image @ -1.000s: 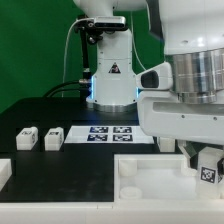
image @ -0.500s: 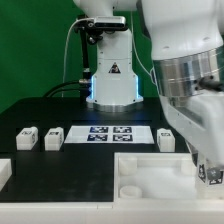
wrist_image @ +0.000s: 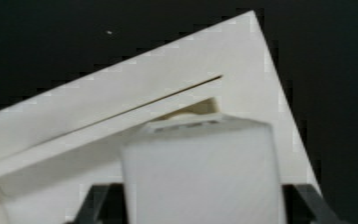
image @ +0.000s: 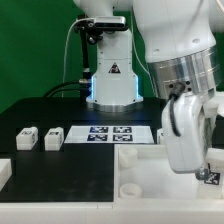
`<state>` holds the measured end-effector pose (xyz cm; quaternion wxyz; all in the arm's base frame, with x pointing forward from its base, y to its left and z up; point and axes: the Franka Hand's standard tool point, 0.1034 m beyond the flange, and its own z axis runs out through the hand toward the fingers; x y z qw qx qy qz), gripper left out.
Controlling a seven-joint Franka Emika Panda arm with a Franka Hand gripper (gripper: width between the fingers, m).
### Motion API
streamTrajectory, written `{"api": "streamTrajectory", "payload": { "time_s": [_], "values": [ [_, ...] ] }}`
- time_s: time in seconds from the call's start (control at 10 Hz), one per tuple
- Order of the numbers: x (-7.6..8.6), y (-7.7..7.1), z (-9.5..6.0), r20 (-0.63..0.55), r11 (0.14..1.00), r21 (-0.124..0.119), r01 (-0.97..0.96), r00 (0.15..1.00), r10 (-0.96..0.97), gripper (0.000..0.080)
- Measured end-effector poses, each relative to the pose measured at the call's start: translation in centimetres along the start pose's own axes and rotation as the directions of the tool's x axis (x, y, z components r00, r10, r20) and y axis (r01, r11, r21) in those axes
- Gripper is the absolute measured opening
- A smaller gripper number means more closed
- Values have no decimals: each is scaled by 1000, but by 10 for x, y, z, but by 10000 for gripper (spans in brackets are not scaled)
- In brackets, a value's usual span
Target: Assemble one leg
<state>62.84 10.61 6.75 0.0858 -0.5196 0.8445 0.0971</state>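
1. Gripper [image: 207, 172] is hanging low at the exterior view's right, over the large white tray-shaped piece [image: 140, 172], with the arm's bulky white wrist filling most of that side.
2. Its fingers [wrist_image: 101, 203] are showing as dark pads pressing on both sides of a white blocky leg [wrist_image: 197, 170] in the wrist view, so the claw is closing on that leg and holding it upright.
3. In the exterior view the held leg [image: 209, 177] is peeking out just under the wrist (only a bit of its black-and-white tag is showing), right above the tray-shaped piece near its corner.
4. The wrist view is looking down past the leg onto a pointed white corner of that piece [wrist_image: 194, 75], against the black table.
5. Two more legs [image: 27, 137] and [image: 53, 137] are sitting side by side on the table at the exterior view's left, well apart from the claw.
6. The marker board [image: 111, 133] is lying flat between them and the arm.
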Motion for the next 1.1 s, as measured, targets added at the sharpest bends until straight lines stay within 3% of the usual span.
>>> {"api": "streamTrajectory", "payload": {
  "time_s": [0.2, 0.5, 0.8, 1.1],
  "values": [
    [0, 0, 0, -4, 1000, 1, 10, 1000, -10, 303],
    [-1, 4, -1, -4, 1000, -3, 17, 1000, -17, 626],
    [-10, 18, -24, 12, 1000, -7, 26, 1000, -26, 643],
    [-11, 20, -22, 10, 1000, -9, 30, 1000, -30, 649]
  ]
}}
